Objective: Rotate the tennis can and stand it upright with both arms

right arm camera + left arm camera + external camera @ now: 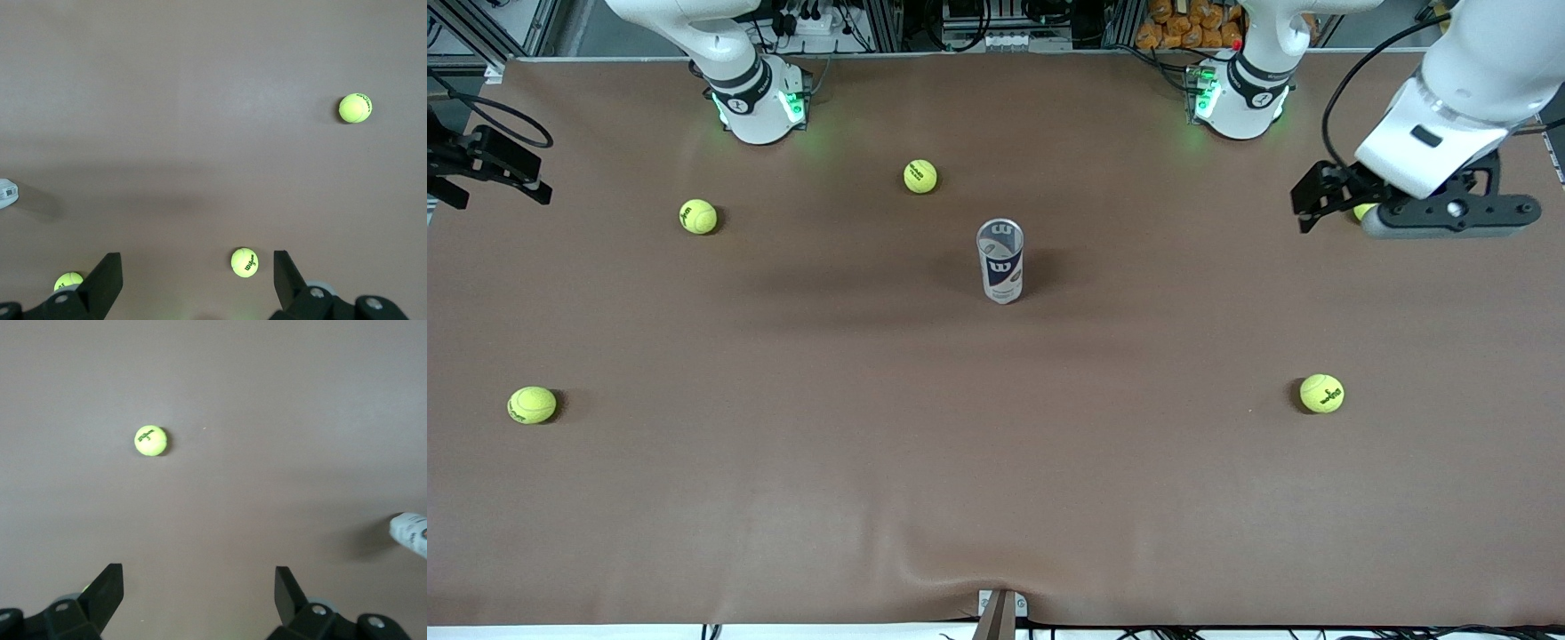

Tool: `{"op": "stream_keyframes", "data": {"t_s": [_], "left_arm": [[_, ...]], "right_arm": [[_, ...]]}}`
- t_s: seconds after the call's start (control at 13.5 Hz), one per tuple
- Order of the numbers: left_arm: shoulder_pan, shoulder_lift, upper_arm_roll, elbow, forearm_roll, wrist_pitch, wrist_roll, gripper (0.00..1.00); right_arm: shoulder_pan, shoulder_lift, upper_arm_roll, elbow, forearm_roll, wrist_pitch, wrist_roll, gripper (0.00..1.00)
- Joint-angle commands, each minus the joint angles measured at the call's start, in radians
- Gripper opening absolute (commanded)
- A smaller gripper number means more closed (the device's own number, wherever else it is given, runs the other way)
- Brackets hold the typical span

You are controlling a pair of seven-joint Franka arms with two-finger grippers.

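The tennis can [1000, 260] stands upright at the middle of the table, open silvery rim up, with its white and dark-blue label facing the front camera. An edge of the tennis can shows in the left wrist view [410, 533] and in the right wrist view [7, 193]. My left gripper [1303, 206] hangs open over the left arm's end of the table, well apart from the can; its jaws [199, 583] hold nothing. My right gripper [534, 178] hangs open over the right arm's end, also empty [198, 267].
Several yellow-green tennis balls lie scattered: one [920, 176] near the right arm's base, one [698, 216] beside it, two nearer the front camera [532, 404] [1321, 393], one [1363, 211] partly hidden under the left gripper. Brown cloth covers the table [996, 462].
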Motion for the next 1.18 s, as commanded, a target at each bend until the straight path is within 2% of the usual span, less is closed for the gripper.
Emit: {"op": "stream_keyframes", "data": {"t_s": [0.0, 0.3, 0.66, 1.11], "left_arm": [[0.052, -0.035, 0.017, -0.055, -0.020, 0.034, 0.107, 1.00], [0.049, 0.000, 0.060, -0.009, -0.014, 0.035, 0.147, 1.00], [0.049, 0.008, 0.132, -0.009, -0.043, 0.037, 0.273, 1.00], [0.049, 0.005, 0.156, -0.012, -0.055, 0.034, 0.294, 1.00]], "right_arm": [[0.006, 0.000, -0.004, 0.007, -0.007, -0.007, -0.009, 1.00], [0.006, 0.000, -0.004, 0.007, -0.007, -0.004, -0.009, 1.00], [0.006, 0.000, -0.004, 0.007, -0.007, -0.004, -0.009, 1.00], [0.004, -0.002, -0.004, 0.009, -0.007, -0.004, -0.009, 1.00]]}}
